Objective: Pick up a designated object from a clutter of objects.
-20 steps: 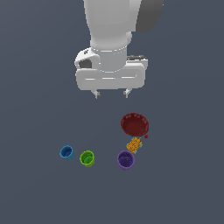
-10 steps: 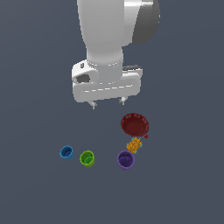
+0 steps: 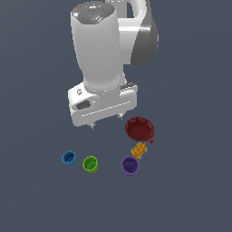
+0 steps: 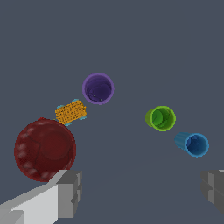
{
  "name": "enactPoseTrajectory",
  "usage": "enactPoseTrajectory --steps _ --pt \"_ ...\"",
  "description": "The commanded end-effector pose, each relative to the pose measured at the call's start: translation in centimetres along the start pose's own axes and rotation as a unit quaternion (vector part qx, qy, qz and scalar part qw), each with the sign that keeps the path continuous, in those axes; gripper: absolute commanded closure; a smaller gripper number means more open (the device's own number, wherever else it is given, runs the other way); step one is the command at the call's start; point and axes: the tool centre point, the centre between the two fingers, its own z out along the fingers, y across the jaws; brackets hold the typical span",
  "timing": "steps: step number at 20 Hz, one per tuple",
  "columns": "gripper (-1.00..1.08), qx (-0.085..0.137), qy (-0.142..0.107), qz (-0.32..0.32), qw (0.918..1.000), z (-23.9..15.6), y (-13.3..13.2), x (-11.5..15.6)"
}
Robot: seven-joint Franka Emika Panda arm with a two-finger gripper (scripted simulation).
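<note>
The gripper (image 3: 105,121) hangs high over the floor with its two fingers spread wide and nothing between them. The green cup (image 3: 90,163) stands upright on the floor, below the gripper and a little ahead of it, so the gripper has to go down and forward to reach it. In the wrist view the green cup (image 4: 160,118) lies only a little to one side of the middle of the gap.

The blue cup (image 3: 69,157) sits just beside the green cup. The purple cup (image 3: 130,165) stands near on its other side. The orange block (image 3: 139,150) and red bowl (image 3: 139,129) are farther off. Nothing blocks the way down, but I think the blue cup could get bumped.
</note>
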Motion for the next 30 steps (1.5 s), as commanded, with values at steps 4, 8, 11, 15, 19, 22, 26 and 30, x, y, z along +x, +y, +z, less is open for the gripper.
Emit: enactPoseTrajectory --steps 4,8,11,15,19,22,26,30 --pt "-0.92 -0.001 -0.003 -0.065 0.9979 2.2 1.6 0.9" --pt "-0.92 -0.002 -0.006 -0.111 0.9938 3.9 2.8 1.5" --pt "-0.92 -0.002 -0.008 -0.145 0.9893 5.3 3.6 1.9" --pt "-0.92 -0.001 -0.01 -0.191 0.9815 7.1 4.8 2.3" --pt "-0.92 -0.001 -0.012 -0.237 0.9715 8.9 5.9 2.7" --pt "-0.92 0.0 -0.014 -0.27 0.9627 10.4 6.7 2.9" --pt "-0.92 0.002 -0.015 -0.315 0.9491 12.4 7.7 3.1" --pt "-0.92 0.004 -0.017 -0.357 0.9338 14.4 8.7 3.2"
